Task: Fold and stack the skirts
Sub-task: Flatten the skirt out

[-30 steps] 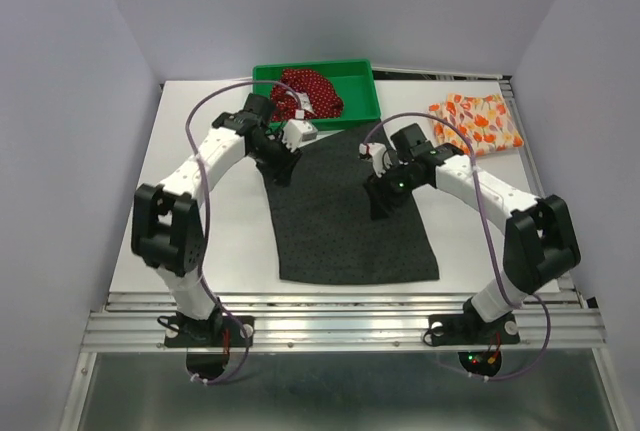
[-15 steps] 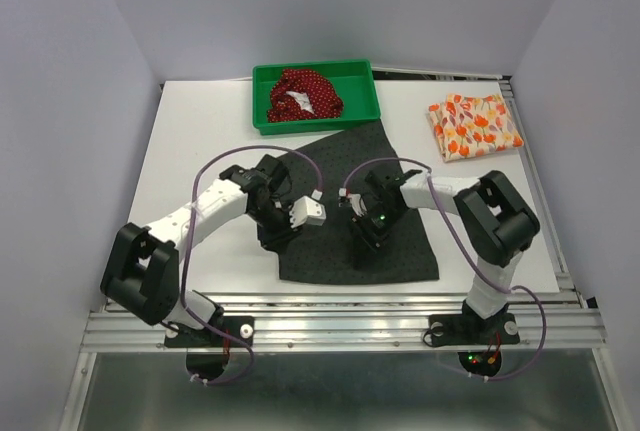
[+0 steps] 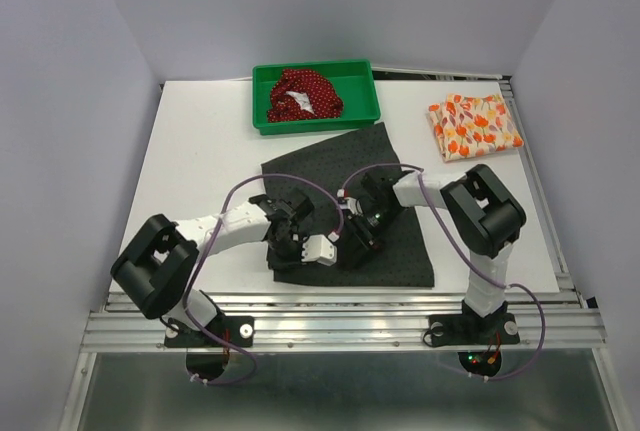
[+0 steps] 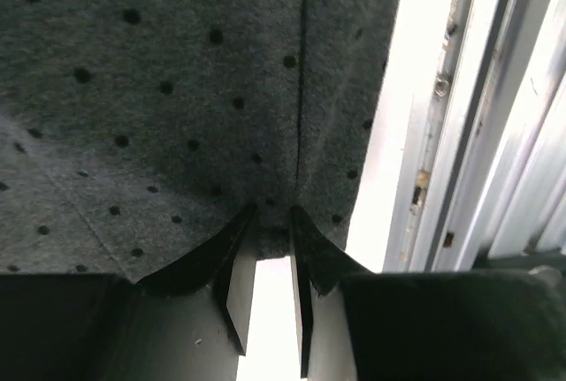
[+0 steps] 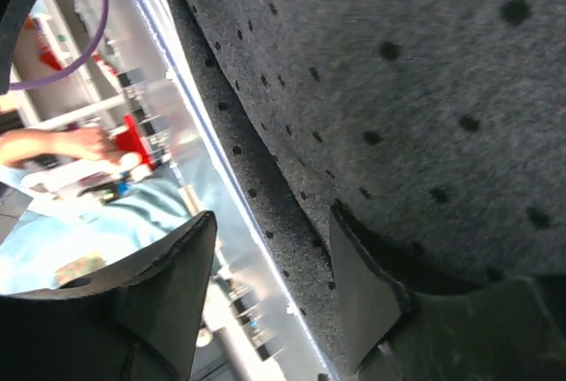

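the grey skirt (image 3: 400,246) lies spread at the middle of the table (image 3: 200,151), its near hem close to the table's near edge. both claws sit low over its near left part, close together.

the left claw (image 4: 274,215) is clenched on the grey skirt. its wrist view shows the tips almost together with a ridge of dotted cloth pinched between them and a crease running up from the pinch. bare table and the rail (image 4: 495,133) are just to the right.

the right claw (image 5: 272,213) is released. its wrist view shows the fingers well apart, with the cloth against one finger only.

only the top view shows the red skirt (image 3: 305,93) bunched in the tray (image 3: 362,91) beyond the grey one. it also shows the orange skirt (image 3: 475,124) folded at the far right, well apart from both claws.
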Motion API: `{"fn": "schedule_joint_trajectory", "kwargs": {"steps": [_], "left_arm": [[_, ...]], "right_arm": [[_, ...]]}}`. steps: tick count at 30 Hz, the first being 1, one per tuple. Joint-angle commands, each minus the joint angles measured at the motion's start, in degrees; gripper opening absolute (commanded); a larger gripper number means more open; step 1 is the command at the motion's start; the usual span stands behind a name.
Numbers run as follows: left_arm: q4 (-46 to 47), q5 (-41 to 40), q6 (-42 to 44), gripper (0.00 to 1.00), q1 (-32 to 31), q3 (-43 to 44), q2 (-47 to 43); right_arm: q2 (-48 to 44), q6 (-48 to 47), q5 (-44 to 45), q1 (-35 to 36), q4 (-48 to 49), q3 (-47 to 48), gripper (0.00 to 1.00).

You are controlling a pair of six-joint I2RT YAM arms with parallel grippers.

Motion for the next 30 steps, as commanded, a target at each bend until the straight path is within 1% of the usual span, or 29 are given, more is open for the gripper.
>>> {"fn": "schedule_joint_trajectory", "kwargs": {"steps": [1, 2, 4, 5, 8, 11, 13, 15, 16, 19, 20, 22, 24, 25, 27, 28, 30], "left_arm": [[0.9, -4.5, 1.0, 0.32, 0.2, -2.2, -0.5], [0.5, -4.5, 1.4, 0.32, 0.2, -2.2, -0.9], [-1.1, -4.5, 2.9, 0.32, 0.4, -1.9, -3.2], [-1.8, -4.3, 3.4, 0.32, 0.5, -1.5, -4.4], [-4.4, -4.5, 5.0, 0.34, 1.0, 1.6, -8.4], [-6.5, -3.0, 5.4, 0.34, 2.7, 7.4, -10.2], [-6.6, -1.7, 4.5, 0.34, 4.2, 12.4, -9.2], [-6.7, 1.4, 3.0, 0.34, 7.7, 17.3, -6.1], [-6.4, 2.9, 1.1, 0.34, 10.4, 18.6, -4.8], [-2.9, 4.3, -2.9, 0.34, 14.6, 22.6, 0.4], [-1.6, 4.9, -5.9, 0.34, 17.2, 23.8, 1.7], [2.3, 5.5, -8.8, 0.34, 19.5, 24.9, 4.7], [6.1, 6.4, -11.6, 0.34, 23.2, 26.7, 7.0], [6.8, 6.5, -14.5, 0.34, 24.4, 27.5, 7.7], [7.8, 6.4, -16.7, 0.35, 26.7, 29.9, 9.5], [8.4, 6.0, -17.7, 0.35, 28.6, 32.4, 11.3], [8.2, 6.1, -18.9, 0.37, 30.2, 36.4, 13.7]], "right_arm": [[-4.1, -2.7, 7.4, -2.2, -0.7, 3.0, 0.62], [-5.1, -4.5, 7.9, -3.0, -3.8, 5.2, 0.63], [-6.3, -6.2, 9.0, -5.3, -6.3, 8.1, 0.64], [-7.0, -7.8, 10.8, -7.5, -8.2, 11.7, 0.66], [-6.7, -9.7, 13.9, -10.6, -10.5, 17.9, 0.66], [-4.1, -13.0, 21.1, -12.6, -10.1, 25.1, 0.66], [-1.5, -13.7, 24.2, -12.6, -8.3, 28.1, 0.66], [1.6, -14.5, 26.7, -12.6, -6.3, 29.7, 0.65], [2.7, -14.5, 28.2, -12.6, -5.0, 29.9, 0.65], [5.1, -14.5, 30.0, -12.6, -3.8, 29.8, 0.64], [6.0, -14.5, 31.2, -12.6, -2.7, 28.4, 0.64], [6.2, -15.1, 32.5, -12.6, -1.5, 26.3, 0.63], [5.6, -16.6, 34.4, -12.6, -0.1, 21.8, 0.63], [5.1, -17.6, 34.5, -12.6, 0.2, 20.2, 0.63], [4.0, -18.7, 34.2, -12.6, 0.4, 16.7, 0.62], [2.6, -19.0, 33.8, -12.6, 0.4, 13.2, 0.62], [0.7, -20.2, 32.4, -11.1, 0.1, 9.9, 0.62]]}}
